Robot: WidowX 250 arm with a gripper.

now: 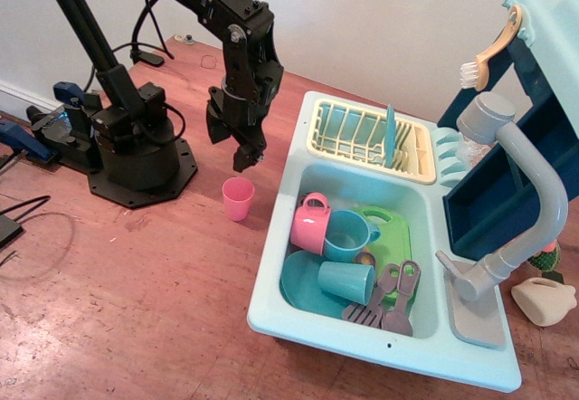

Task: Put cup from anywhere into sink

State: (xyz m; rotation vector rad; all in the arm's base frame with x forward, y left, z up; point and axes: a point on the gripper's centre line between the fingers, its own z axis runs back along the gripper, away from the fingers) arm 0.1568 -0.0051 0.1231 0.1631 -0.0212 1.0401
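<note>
The cup is a small plain pink tumbler standing upright on the wooden table, just left of the sink. The sink is a pale aqua basin with a grey faucet and a yellow dish rack. My gripper hangs from the black arm directly above the cup, a short gap above its rim, and holds nothing. Its fingers point down; I cannot tell how far apart they stand.
In the basin lie a pink mug with a handle, two teal cups, a teal plate, a green board and grey utensils. A dark blue bin stands at the right. The arm's base and cables are on the left.
</note>
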